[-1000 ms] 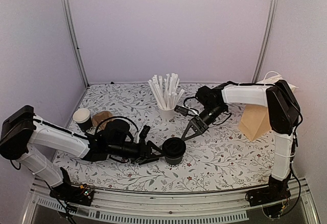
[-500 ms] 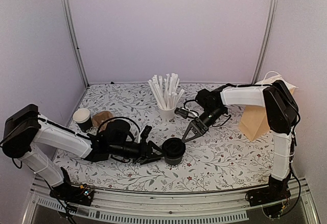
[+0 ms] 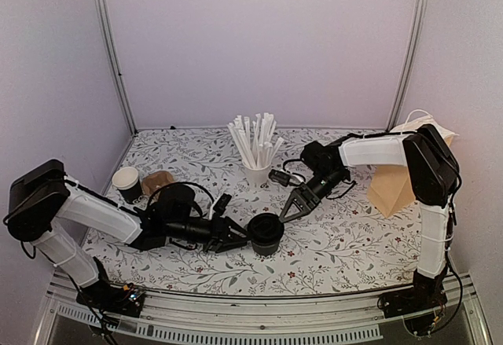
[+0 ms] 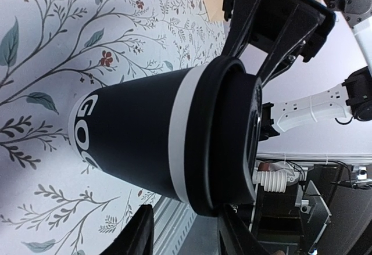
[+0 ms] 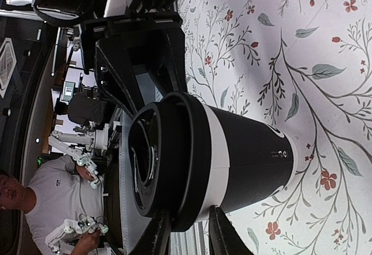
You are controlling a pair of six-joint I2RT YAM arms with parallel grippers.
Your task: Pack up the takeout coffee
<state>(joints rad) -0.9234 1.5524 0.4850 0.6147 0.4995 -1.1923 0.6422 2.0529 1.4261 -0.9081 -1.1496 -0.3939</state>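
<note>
Black paper cup, lid on, stood at near centre; left gripper and right gripper flanked it part-open, hold undeterminable; step judged grasping, next requiring both grippers to reopen, cup still on the table.

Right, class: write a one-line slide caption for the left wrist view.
Lidded black takeout cup on the floral table, flanked by the left gripper and the right gripper.

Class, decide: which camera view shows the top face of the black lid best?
Right wrist: the black lid turns its recessed top to the camera, large and close. Left wrist shows it side-on; top external shows it small and dark.
</note>
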